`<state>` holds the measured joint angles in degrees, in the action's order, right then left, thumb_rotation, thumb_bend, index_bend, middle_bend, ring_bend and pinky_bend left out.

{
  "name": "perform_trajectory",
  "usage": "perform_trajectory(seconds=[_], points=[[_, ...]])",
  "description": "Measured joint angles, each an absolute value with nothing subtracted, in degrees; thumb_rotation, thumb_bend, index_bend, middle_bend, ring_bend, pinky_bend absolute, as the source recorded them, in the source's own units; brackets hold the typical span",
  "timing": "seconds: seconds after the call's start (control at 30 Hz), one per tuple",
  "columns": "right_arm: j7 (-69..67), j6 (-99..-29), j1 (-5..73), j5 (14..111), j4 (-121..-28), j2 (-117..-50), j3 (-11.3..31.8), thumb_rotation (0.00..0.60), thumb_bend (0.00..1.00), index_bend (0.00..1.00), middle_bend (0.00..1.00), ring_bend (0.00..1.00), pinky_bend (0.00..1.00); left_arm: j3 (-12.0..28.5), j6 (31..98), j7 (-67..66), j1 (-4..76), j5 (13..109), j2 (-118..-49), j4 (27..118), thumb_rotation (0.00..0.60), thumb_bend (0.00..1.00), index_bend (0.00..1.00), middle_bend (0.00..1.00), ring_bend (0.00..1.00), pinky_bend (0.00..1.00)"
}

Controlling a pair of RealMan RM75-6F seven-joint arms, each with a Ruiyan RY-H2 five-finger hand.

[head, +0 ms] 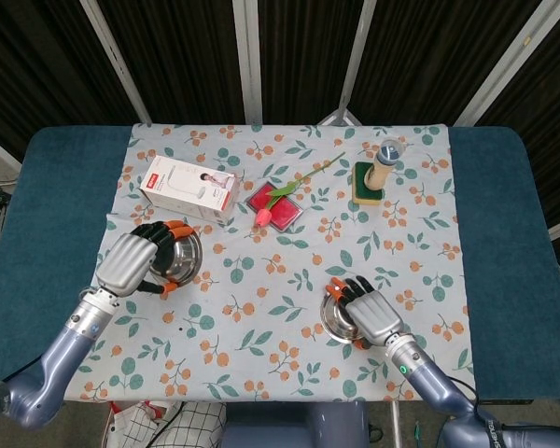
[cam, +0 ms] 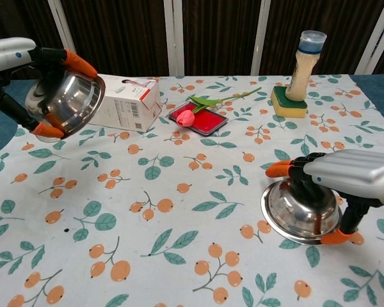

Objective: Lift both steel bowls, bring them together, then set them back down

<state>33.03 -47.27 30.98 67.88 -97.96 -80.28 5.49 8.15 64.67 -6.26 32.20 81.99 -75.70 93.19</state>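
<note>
The counter (head: 504, 233), padded in dark teal, is being covered by a white cloth printed with leaves and orange berries (head: 289, 280). Over its near left part, the left hand (head: 129, 262), silver with orange-tipped black fingers (cam: 79, 62), is being held above the cloth, its fingers wrapped round the rim of a polished steel bowl (cam: 65, 104); this bowl is being gripped clear of the cloth and tilted, its rounded base turned toward the chest view. At the near right, the right hand (cam: 345, 176) is being laid palm-down over a second steel bowl (cam: 294, 214), which is resting upside down on the cloth; fingers and thumb are being curled round its opposite sides. The lifted bowl is empty. Farther back, a white rectangular carton (head: 189, 187) is lying just beyond the lifted bowl.
</note>
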Motion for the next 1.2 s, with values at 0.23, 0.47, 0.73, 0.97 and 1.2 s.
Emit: perform_trajectory(seconds=[0.23, 0.47, 0.73, 0.97, 1.2], points=[[33.5, -47.9, 31.8, 66.2, -97.7, -80.2, 4.7, 0.6, 0.23, 0.53, 0.49, 0.56, 0.73, 8.0, 63.9, -6.4, 32.8, 81.4, -76.5, 92.1, 0.6, 0.46, 0.49, 0.61, 0.48, 0.69], [34.1, -49.5, 32.0, 65.5, -98.6, -79.7, 3.7, 0.6, 0.3, 0.87, 0.77, 0.84, 0.97, 7.7, 63.8, -6.9, 32.9, 81.3, -76.8, 92.0, 0.6, 0.46, 0.49, 0.61, 0.48, 0.69], [34.3, -52.8, 31.7, 67.2, -99.9, -79.2, 3.1, 0.6, 0.37, 1.0, 0.91, 0.99, 1.0, 7.7, 64.1, -7.8, 33.0, 80.9, -77.1, 92.2, 0.6, 0.46, 0.49, 0.61, 0.48, 0.69], [31.1, -56.5, 30.7, 70.6, -100.9, -78.2, 3.4, 0.6, 0.37, 1.0, 0.94, 1.0, 1.0, 7.6, 64.7, -7.1, 33.1, 81.8, -77.8, 92.2, 0.6, 0.48, 0.49, 0.61, 0.48, 0.69], [18.5, -60.8, 29.1, 75.2, -101.5, -77.0, 5.2, 0.6, 0.39, 1.0, 0.95, 1.0, 1.0, 7.6, 66.1, -2.3, 33.0, 83.5, -79.1, 91.6, 0.6, 0.48, 0.49, 0.61, 0.48, 0.69]])
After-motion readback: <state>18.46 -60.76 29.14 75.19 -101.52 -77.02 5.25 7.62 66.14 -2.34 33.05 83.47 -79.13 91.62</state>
